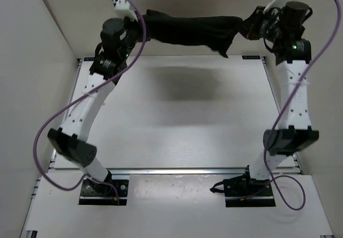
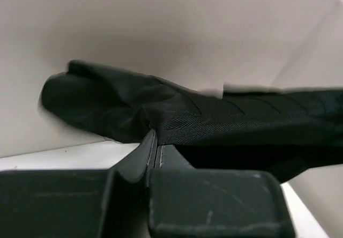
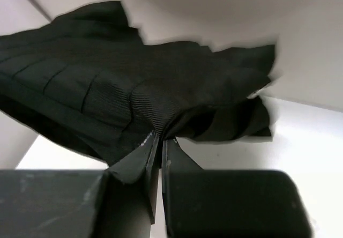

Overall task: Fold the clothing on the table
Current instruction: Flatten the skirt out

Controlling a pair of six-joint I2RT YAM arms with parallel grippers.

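Observation:
The clothing (image 1: 190, 29), a black pleated garment, hangs stretched in the air between both arms, high above the far end of the table (image 1: 177, 114). My left gripper (image 1: 140, 23) is shut on its left end; in the left wrist view the fabric (image 2: 225, 120) is pinched at the tips of the gripper (image 2: 154, 133). My right gripper (image 1: 247, 26) is shut on the right end. There the cloth (image 3: 123, 82) bunches into the closed tips of the gripper (image 3: 161, 136). A loose corner (image 1: 224, 49) droops down near the right end.
White side walls (image 1: 32, 61) enclose the table on the left, right and back. A metal rail (image 1: 177, 171) runs across the near edge by the arm bases. Purple cables (image 1: 53, 125) loop beside both arms. The garment's shadow (image 1: 187, 82) falls on the table surface.

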